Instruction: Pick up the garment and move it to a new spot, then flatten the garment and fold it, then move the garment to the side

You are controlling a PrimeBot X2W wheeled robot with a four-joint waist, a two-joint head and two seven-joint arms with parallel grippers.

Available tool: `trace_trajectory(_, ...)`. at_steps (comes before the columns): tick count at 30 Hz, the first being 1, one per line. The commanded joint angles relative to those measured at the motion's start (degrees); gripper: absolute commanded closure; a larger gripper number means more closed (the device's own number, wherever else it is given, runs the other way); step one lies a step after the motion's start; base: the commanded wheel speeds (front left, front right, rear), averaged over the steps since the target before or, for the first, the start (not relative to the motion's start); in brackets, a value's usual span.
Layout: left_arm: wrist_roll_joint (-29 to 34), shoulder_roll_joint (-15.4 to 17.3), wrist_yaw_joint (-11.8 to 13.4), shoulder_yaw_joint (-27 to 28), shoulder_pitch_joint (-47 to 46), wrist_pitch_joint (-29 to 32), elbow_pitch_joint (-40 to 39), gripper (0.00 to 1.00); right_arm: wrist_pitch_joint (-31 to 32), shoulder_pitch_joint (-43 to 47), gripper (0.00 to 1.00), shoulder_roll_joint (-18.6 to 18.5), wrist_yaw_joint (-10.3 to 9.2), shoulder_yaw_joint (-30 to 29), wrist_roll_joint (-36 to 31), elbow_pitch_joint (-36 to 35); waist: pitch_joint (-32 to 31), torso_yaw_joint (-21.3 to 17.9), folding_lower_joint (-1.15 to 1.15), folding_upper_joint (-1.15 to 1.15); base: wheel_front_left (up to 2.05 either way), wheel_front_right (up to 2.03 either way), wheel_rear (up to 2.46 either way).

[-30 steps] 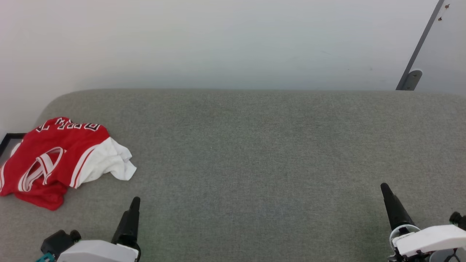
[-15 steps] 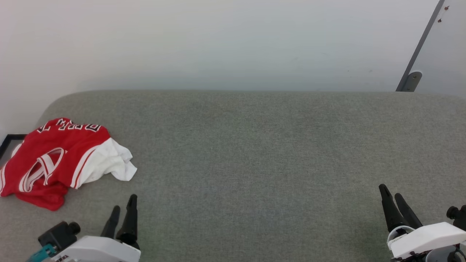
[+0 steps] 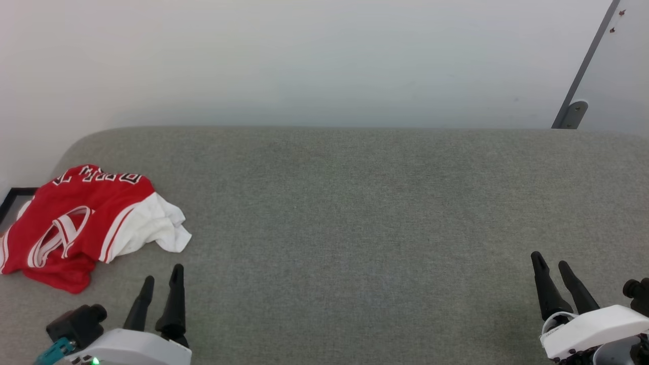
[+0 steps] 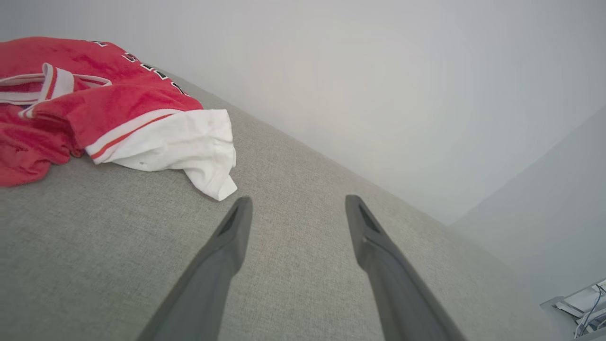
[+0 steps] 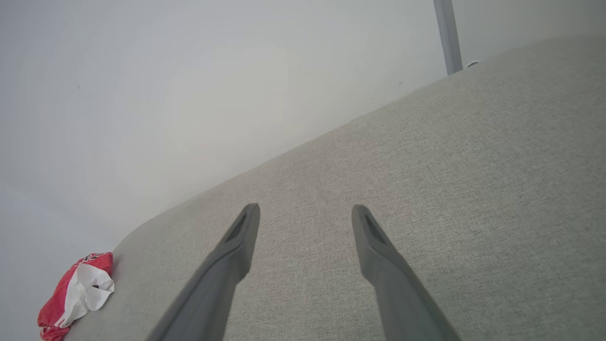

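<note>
Red and crumpled, the garment (image 3: 76,213) looks limp and light, best pinched at its white sleeve (image 3: 152,225) near the spread, empty left gripper (image 3: 163,272).

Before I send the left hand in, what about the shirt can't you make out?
Head view: the garment is crumpled, so folds hide much of its lettering; the picture's left edge cuts it.
Left wrist view: the left edge cuts it too.
Right wrist view: too small for detail.
Head view: black frame behind it, mostly hidden; unidentifiable.
</note>
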Motion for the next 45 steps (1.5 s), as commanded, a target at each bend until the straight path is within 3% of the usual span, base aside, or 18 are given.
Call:
trace_trajectory(1, 1.57, 0.49, -0.43, 0.26, -0.1, -0.53, -0.68, 0.0, -0.5, -0.41, 0.0, -0.21, -0.03, -0.14, -1.53, -0.99, -0.02, 0.01, 0.0, 0.0, 0.0, 0.0, 0.0)
trace_trajectory(45, 22.24, 1.53, -4.01, 0.97, 0.95, -6.13, -1.89, 0.0, -2.2, 1.48, 0.0, 0.09, -0.05, -0.72, -22.08, -5.82, -0.54, 0.19, 0.0, 0.0, 0.0, 0.0, 0.0)
